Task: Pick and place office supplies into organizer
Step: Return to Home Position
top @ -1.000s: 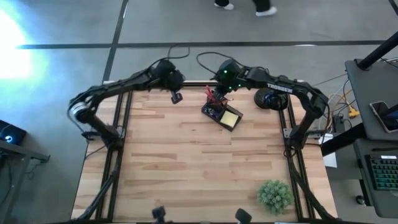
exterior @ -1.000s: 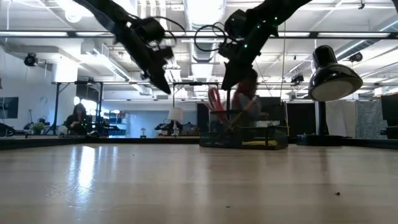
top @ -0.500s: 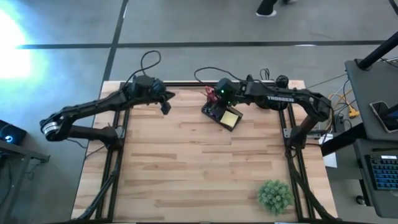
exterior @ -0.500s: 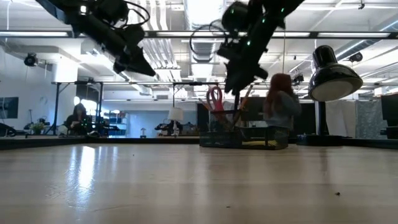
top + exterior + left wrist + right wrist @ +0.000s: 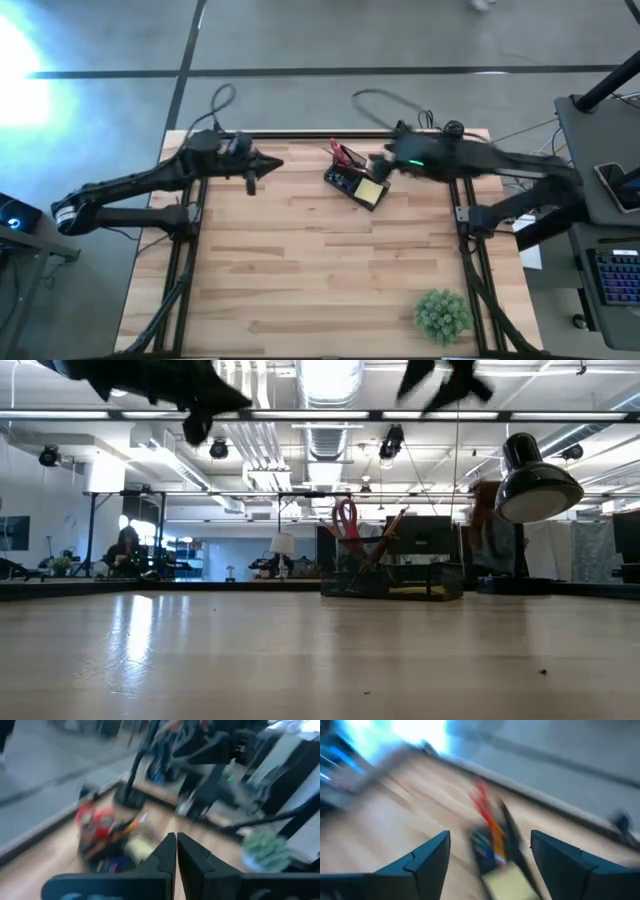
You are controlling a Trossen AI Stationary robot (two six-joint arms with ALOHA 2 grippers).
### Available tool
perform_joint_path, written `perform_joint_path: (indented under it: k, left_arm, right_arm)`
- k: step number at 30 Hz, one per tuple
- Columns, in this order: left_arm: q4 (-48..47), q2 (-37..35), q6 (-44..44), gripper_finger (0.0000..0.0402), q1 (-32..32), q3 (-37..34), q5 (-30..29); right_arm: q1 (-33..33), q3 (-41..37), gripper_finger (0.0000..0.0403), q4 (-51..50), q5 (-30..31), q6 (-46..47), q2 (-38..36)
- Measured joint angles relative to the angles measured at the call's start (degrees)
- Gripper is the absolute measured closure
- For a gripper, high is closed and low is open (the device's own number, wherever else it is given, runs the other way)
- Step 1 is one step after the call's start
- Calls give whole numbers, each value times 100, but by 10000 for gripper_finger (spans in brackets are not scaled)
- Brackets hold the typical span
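Two grippers are being held up off the table (image 5: pixel 300 260), one to each side of the single organizer (image 5: pixel 352 181). The left gripper (image 5: pixel 266 166) is being held well apart from the organizer, off to its left along the table edge at the high view's top. Its fingers (image 5: pixel 162 859) are being pressed together with nothing between them. The right gripper (image 5: pixel 380 166) is being held just beside the organizer, on its right. Its fingers (image 5: pixel 427 857) are being held wide apart and empty, and in the right wrist view the organizer is being framed in the gap between them. In the low view both grippers are being shown high above the organizer, near the picture's top.

The one organizer is standing close to that same table edge, about midway across. One yellow pad (image 5: pixel 371 192) is lying in its low part, on the side toward the right arm. One pair of red scissors (image 5: pixel 345 518) is being held upright in the taller section, handles up, and one orange pencil (image 5: pixel 391 528) is leaning beside them. Other thin pens are being held there too, but their number cannot be told.

One plant (image 5: pixel 442 312) is standing at the opposite right corner, well apart from the organizer. One black dome (image 5: pixel 538 482) is being shown to the organizer's right in the low view. Two people are being shown in the room beyond: a seated person (image 5: pixel 125 546) far left and a blurred figure (image 5: pixel 487 535) beside the dome.
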Motion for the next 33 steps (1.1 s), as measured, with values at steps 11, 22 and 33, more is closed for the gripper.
perform_joint_path:
  k: [11,22,33]
  left_arm:
    - [-88,-1522,-446,402,-304,-127,25]
    - [1841,-3057,-942,402,-1606,-2348,-252]
    - [1903,-4732,-741,402,-1662,-3760,-803]
  right_arm:
    - [2287,-303,135,867,633,532,-2531]
    - [3250,-3628,143,5924,351,-811,-2484]
    - [3250,-6245,140,8289,60,-1553,-4047]
